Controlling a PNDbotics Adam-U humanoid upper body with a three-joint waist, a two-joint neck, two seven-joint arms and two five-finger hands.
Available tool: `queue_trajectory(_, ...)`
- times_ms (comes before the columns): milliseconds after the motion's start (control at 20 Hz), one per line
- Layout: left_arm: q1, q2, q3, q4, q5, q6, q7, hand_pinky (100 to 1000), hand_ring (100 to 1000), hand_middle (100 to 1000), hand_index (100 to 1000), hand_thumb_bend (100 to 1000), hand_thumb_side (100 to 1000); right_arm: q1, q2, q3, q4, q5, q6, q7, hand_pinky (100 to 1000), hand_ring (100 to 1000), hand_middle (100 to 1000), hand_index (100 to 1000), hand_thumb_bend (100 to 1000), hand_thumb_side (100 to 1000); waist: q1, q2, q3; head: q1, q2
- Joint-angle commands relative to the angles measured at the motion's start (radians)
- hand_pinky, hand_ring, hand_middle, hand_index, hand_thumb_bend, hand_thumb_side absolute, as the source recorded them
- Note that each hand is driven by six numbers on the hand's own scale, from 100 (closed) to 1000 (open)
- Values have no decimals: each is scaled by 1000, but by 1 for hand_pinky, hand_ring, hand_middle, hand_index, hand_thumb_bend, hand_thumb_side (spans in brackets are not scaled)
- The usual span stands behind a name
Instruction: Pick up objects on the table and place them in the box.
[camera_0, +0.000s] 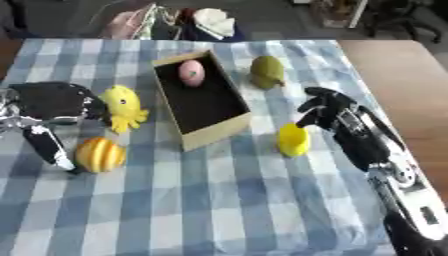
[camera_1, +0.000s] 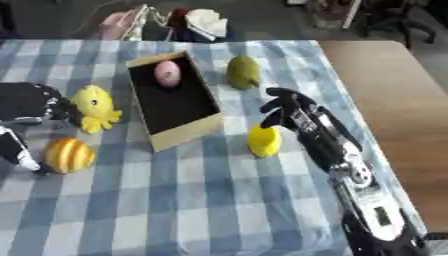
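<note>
While the right hand (camera_0: 325, 107) is hovering just beyond the yellow toy (camera_0: 294, 140) on the right side of the checked tablecloth (camera_0: 227, 200), its fingers are curling downward with nothing between them, so no grasp is showing yet. The cardboard box (camera_0: 214, 131) is sitting open at the middle of the table, and a pink egg-shaped toy (camera_0: 192, 72) is already lying at its far end. Just right of the box, farther back, an olive-green toy (camera_0: 267, 71) is waiting. Over on the left, the left hand (camera_0: 54, 101) is resting beside the yellow octopus toy (camera_0: 124, 107) (whether its fingers are touching the toy, I cannot tell, and their pose is not clear either), while an orange striped ball (camera_0: 100, 154) is lying nearer, close to that arm.

The risk, as I judge it: the yellow toy looks rounded and smooth, so fingers closing off-centre could be squirting it away toward the near edge. Carrying it left, the hand could also be clipping the box's near right corner and shoving the box askew.
</note>
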Motion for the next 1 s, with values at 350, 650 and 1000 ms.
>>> queue_trajectory(350, -23, 8, 1, -1, 7, -22, -53, 707, 585, 578, 693, 650, 505, -13, -4, 0, -10, -5, -3, 6, 681, 581, 637, 858, 100, 749, 3, -29, -2, 1, 5)
queue_trajectory(650, -19, 8, 1, -1, 19, -37, -89, 684, 544, 530, 649, 518, 486, -13, -4, 1, -10, -5, -3, 6, 681, 581, 637, 858, 100, 749, 3, -29, -2, 0, 5)
queue_trajectory(1000, -17, 12, 2, -10, 42, -47, -107, 667, 499, 479, 601, 363, 417, -13, -4, 1, -9, -6, -2, 6, 681, 581, 637, 859, 100, 750, 3, -30, -2, -1, 5)
